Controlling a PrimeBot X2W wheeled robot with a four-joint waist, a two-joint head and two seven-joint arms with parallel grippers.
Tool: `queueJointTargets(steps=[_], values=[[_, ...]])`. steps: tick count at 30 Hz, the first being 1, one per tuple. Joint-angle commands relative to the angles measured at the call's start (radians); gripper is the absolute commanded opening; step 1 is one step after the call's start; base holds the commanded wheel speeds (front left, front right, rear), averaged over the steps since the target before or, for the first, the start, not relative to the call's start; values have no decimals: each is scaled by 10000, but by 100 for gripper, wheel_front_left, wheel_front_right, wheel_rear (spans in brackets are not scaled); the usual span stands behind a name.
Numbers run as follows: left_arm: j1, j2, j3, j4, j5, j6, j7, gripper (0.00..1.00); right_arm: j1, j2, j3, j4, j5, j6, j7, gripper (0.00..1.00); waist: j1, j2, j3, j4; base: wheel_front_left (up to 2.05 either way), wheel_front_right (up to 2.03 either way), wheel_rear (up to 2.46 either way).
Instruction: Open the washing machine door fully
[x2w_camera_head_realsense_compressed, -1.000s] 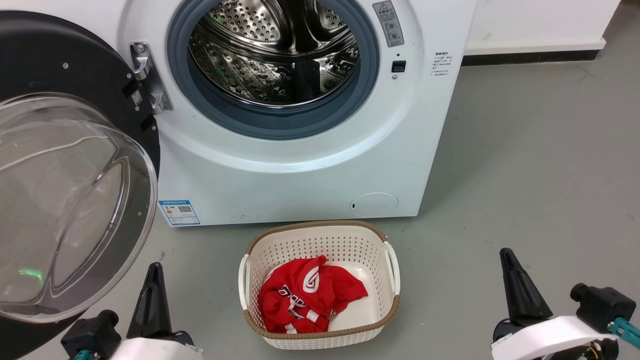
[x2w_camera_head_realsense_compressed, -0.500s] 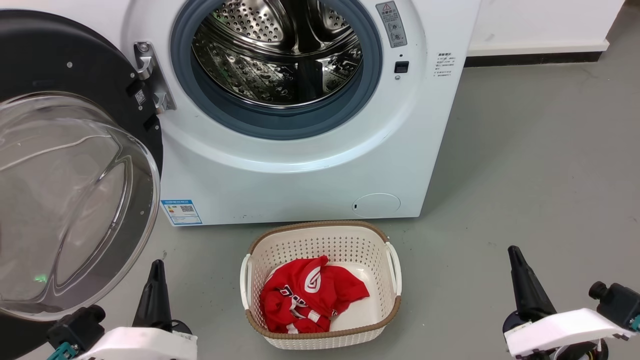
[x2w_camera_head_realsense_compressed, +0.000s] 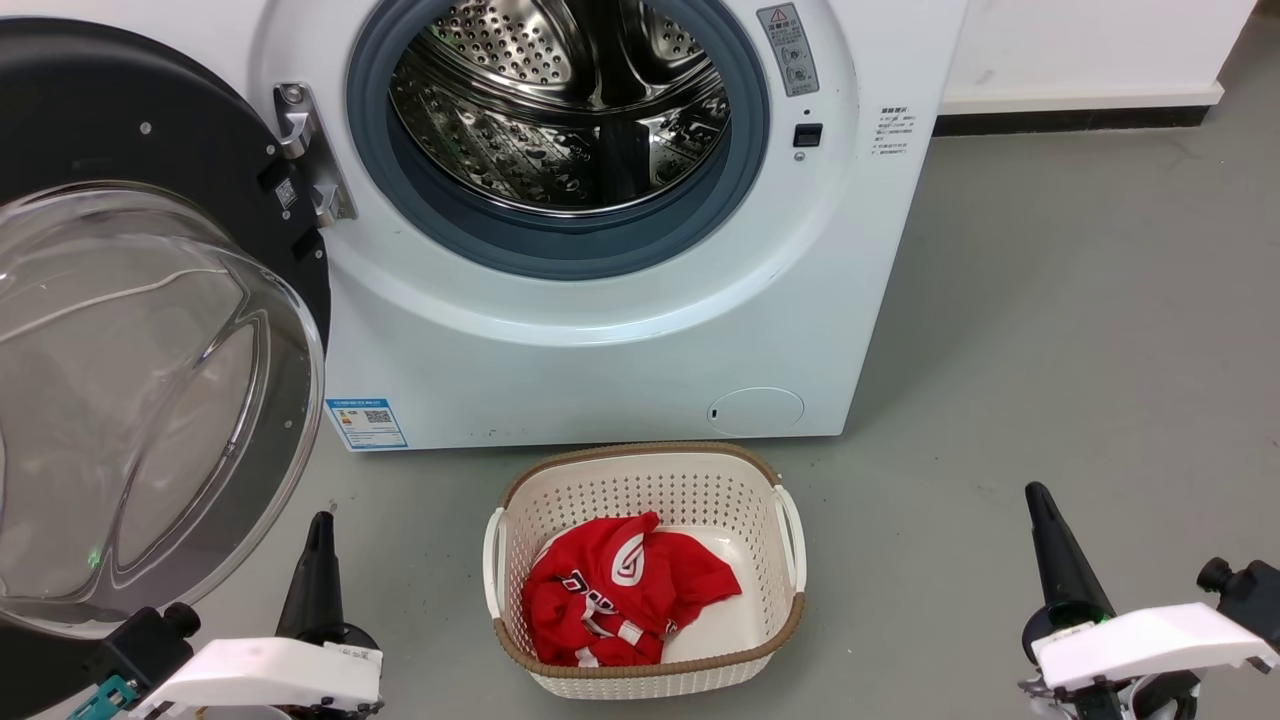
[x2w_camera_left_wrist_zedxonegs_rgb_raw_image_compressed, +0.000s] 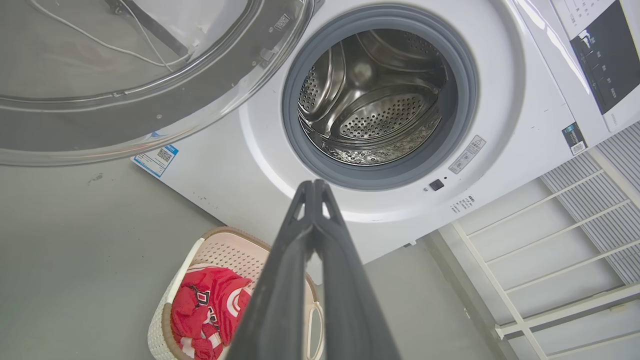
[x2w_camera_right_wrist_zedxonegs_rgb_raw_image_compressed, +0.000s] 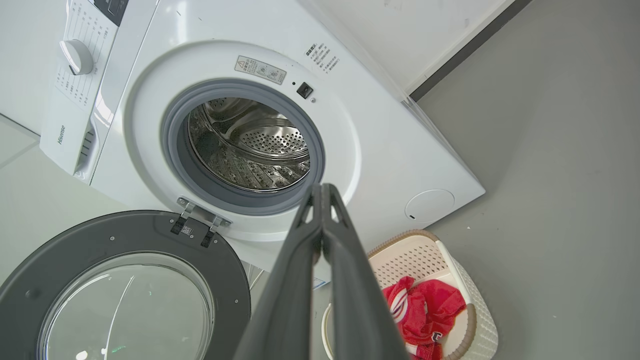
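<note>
You see the washing machine door (x2w_camera_head_realsense_compressed: 140, 350) standing wide open, hanging on its metal hinge (x2w_camera_head_realsense_compressed: 305, 150) at 9 o'clock of the steel drum (x2w_camera_head_realsense_compressed: 560, 100). In the right wrist view the washing machine (x2w_camera_head_realsense_compressed: 600, 330) carries the brand "Hisense" (x2w_camera_right_wrist_zedxonegs_rgb_raw_image_compressed: 61, 135) on its panel, near a white knob (x2w_camera_right_wrist_zedxonegs_rgb_raw_image_compressed: 76, 56). A blue label (x2w_camera_head_realsense_compressed: 365, 423) with a QR code sits at 7 o'clock on its front, and a grey warning sticker (x2w_camera_head_realsense_compressed: 790, 45) at 1 o'clock; their text is too small to read. The basket (x2w_camera_head_realsense_compressed: 640, 470) with a red garment (x2w_camera_head_realsense_compressed: 620, 590) lies at 6 o'clock. Your left gripper (x2w_camera_head_realsense_compressed: 318, 570) and right gripper (x2w_camera_head_realsense_compressed: 1050, 545) have their fingers pressed together, holding nothing.
</note>
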Motion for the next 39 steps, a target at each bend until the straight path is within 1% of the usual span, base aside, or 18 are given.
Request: queueJointTargets(steps=[1, 20, 39], values=[[-235, 27, 18, -44, -302, -90, 63, 0, -312, -74, -44, -76, 306, 0, 38, 0, 0, 0, -1, 4, 0, 0, 0], [-583, 29, 81, 384, -2631, -253, 645, 0, -527, -91, -251, 214, 2504, -1, 458, 0, 0, 0, -18, 77, 0, 0, 0], [-875, 30, 139, 748, -4582, -379, 1111, 0, -737, -76, -465, 462, 4327, -1, 856, 0, 0, 0, -35, 150, 0, 0, 0]])
